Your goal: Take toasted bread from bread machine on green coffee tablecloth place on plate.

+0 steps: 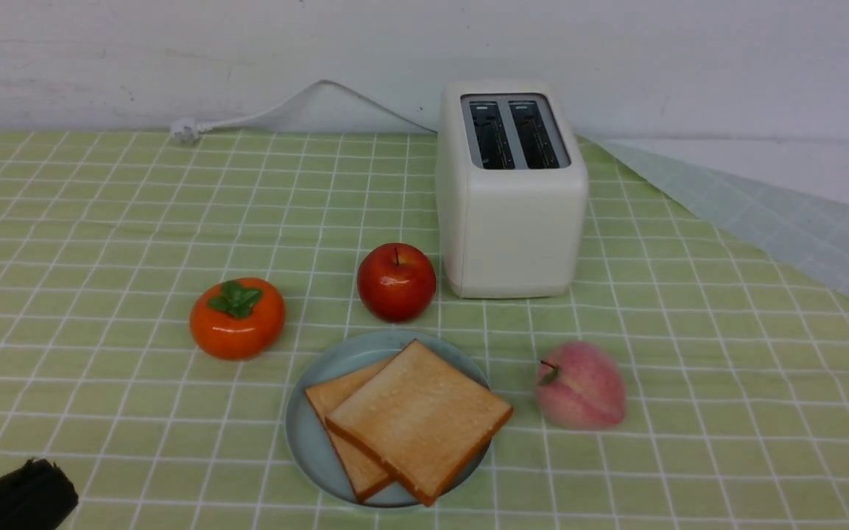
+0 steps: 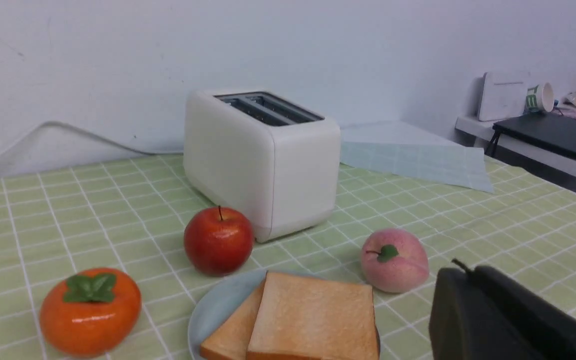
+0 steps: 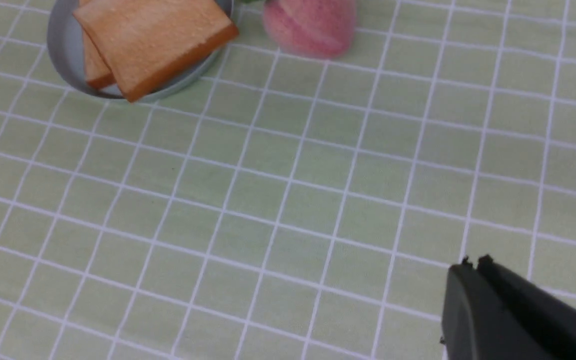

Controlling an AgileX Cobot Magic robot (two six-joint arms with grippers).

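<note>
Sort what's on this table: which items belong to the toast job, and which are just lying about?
Job: two square golden toast slices, stacked on the round pale blue plate; boxy white two-slot toaster, slots empty; green grid-lined tablecloth.
Lying about: red apple, orange persimmon, pink peach.

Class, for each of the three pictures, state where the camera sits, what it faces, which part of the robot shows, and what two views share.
Front view: between the arms, facing the bread machine and wall; a dark piece of the left arm shows.
Left wrist view: low over the green coffee tablecloth, facing the bread machine; shut left pincer shows.
Right wrist view: above the cloth, looking down; shut right pincer shows.
Shared: toasted bread on the plate, and the peach, appear in all three.
</note>
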